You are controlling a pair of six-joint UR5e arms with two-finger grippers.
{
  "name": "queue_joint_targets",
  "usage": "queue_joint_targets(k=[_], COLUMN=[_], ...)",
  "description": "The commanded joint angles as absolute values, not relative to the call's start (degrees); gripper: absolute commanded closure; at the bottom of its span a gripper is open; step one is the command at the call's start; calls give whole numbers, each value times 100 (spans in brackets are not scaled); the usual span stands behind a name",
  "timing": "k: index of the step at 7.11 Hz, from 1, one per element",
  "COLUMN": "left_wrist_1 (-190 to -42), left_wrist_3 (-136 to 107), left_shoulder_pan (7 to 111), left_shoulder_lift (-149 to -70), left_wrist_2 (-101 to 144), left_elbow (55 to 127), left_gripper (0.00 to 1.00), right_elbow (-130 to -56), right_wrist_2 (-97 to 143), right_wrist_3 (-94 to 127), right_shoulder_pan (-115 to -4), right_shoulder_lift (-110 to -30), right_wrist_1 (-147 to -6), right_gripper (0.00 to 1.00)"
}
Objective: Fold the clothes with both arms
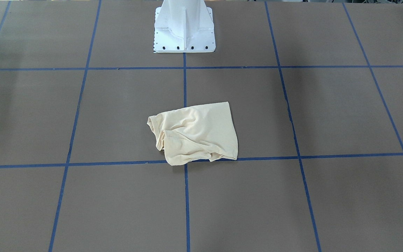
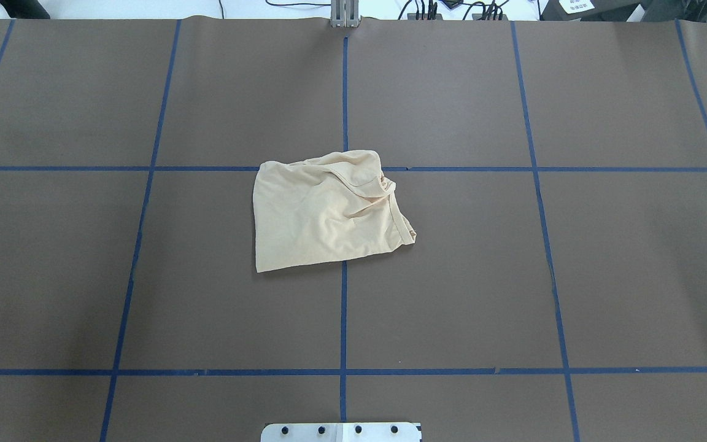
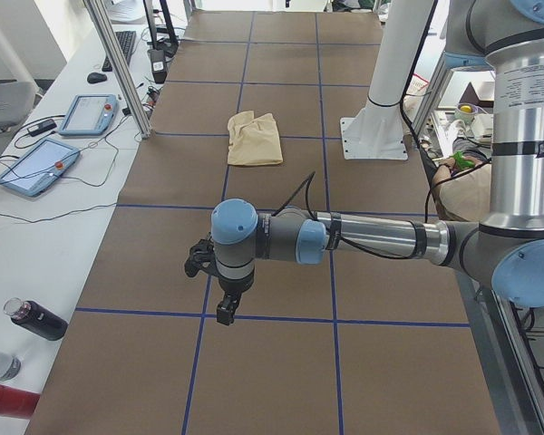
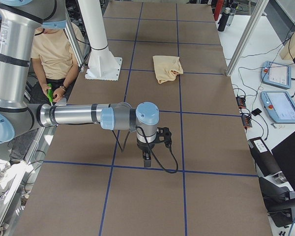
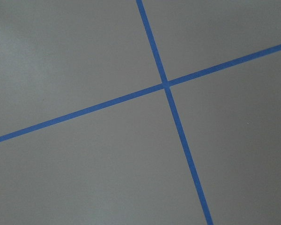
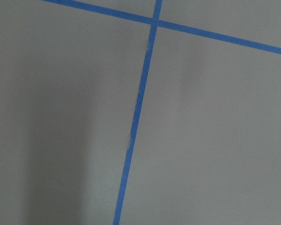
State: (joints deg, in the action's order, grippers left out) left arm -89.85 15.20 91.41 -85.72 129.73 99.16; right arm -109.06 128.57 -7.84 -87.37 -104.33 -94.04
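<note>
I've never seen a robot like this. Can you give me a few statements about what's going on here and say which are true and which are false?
1. The T-shirt lies crumpled on the table. True.
2. The left gripper is holding the T-shirt. False: it hangs over bare table, far from the shirt.
3. The T-shirt covers a crossing of the blue tape lines. True.
4. The right gripper rests on the T-shirt. False: it too hangs over bare table, well away from it.
5. The table's covering is white. False: it is brown, marked with a blue grid.
</note>
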Motion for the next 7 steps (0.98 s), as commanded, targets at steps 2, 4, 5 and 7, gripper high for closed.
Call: queue_joint_targets(k=[2, 4, 5, 7], left_wrist_1=[-8991, -8983, -8982, -8991], left_wrist_3=[1521, 1521, 1512, 1512], left_shoulder_pan=[9141, 9141, 9141, 9141], left_shoulder_lift=[-8578, -8569, -8569, -8578], left_wrist_2=[12964, 12964, 12973, 12973], left_elbow=[9923, 9914, 9923, 9932], left_gripper=[0, 0, 0, 0], right_elbow=[-10960, -10969, -10986, -11039], right_wrist_2=[12867, 12867, 12867, 12858], right_wrist_3=[-773, -765, -765, -765], right_shoulder_pan=[-8736, -8736, -8736, -8736], right_shoulder_lift=[-10433, -10433, -10433, -10433], right_wrist_1=[-9404, -9404, -9404, -9404], right_gripper=[0, 0, 0, 0])
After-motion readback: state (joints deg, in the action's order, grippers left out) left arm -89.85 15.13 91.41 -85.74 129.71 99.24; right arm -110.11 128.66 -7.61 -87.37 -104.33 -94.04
